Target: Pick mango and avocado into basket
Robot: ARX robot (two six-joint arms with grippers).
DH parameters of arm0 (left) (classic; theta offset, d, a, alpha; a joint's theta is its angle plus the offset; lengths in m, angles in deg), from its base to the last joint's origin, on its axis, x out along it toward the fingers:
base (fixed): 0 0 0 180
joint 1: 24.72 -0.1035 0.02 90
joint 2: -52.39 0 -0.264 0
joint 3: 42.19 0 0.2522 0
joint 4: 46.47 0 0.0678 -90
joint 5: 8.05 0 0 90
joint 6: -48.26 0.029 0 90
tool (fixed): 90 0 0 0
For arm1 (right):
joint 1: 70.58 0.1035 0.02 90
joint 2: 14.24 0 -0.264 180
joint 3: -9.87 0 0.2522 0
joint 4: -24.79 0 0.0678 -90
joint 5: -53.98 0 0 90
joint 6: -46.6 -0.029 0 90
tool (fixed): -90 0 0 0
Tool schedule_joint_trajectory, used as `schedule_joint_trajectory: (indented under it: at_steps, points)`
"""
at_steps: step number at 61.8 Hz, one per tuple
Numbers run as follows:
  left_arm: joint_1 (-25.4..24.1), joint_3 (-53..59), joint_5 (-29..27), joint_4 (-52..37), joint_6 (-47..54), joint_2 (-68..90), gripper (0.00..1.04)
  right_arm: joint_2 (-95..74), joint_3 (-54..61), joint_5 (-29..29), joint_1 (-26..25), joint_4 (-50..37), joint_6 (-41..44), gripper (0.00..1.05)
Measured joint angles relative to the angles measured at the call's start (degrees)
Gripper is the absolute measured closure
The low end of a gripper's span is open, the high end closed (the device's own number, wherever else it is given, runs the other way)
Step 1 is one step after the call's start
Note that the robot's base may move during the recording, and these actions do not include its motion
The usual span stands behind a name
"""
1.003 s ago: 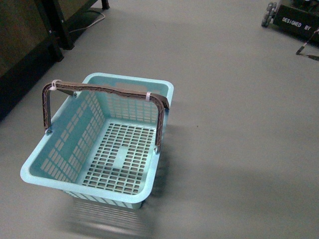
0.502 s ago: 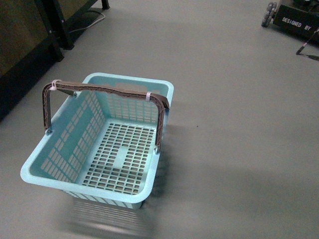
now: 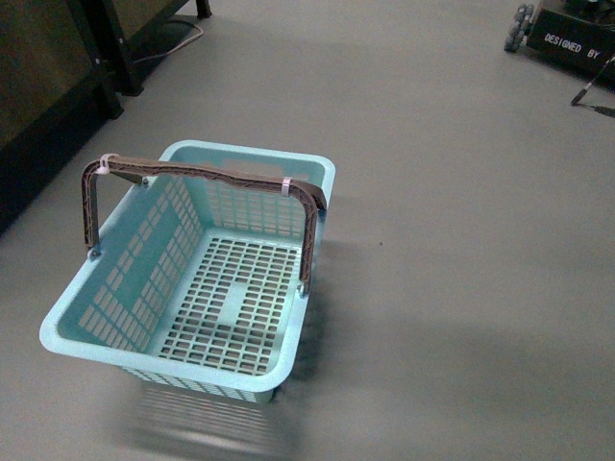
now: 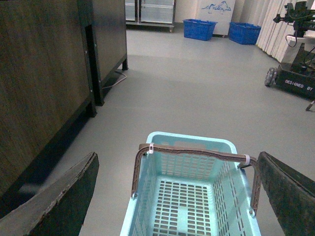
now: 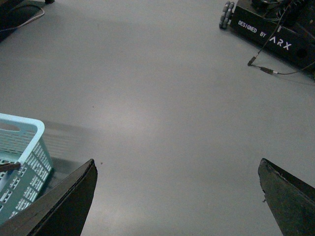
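Lattice-walled light blue plastic basket (image 3: 250,154) with tied brown handles sits on the grey floor (image 3: 461,240), unmoved since a second ago. Only the wrist views show the pincers: the left gripper (image 4: 177,156) is spread wide, facing the basket. The right gripper (image 5: 177,162) is likewise spread, with just the basket's corner in frame.

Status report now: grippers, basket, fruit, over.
Left gripper open, empty. Right gripper open, empty. Basket empty, on floor. Mango, avocado not in view.
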Motion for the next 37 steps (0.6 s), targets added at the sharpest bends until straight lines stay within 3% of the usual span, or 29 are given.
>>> schedule_joint_trajectory:
  at_steps: [13, 19, 22, 24, 27, 37]
  points:
    - [0.0, 0.0, -0.1, 0.0, 0.0, 0.0, 0.07, 0.0, 0.0, 0.0, 0.0, 0.0, 0.0, 0.08]
    - [6.6, -0.1, -22.1, -3.7, -0.9, 4.5, 0.07, 0.0, 0.0, 0.0, 0.0, 0.0, 0.0, 0.08]
    - [6.4, -0.7, -28.6, -2.6, -4.2, 9.3, 0.07, 0.0, 0.0, 0.0, 0.0, 0.0, 0.0, 0.08]
    - [3.6, -2.3, -27.9, -0.7, -9.1, 14.9, 0.07, 0.0, 0.0, 0.0, 0.0, 0.0, 0.0, 0.08]
    - [0.0, -5.3, -22.4, -1.3, -19.7, 25.0, 0.07, 0.0, 0.0, 0.0, 0.0, 0.0, 0.0, 0.08]
    - [-0.9, -11.3, -15.0, -14.9, -40.5, 51.6, 0.07, 0.0, 0.0, 0.0, 0.0, 0.0, 0.0, 0.08]
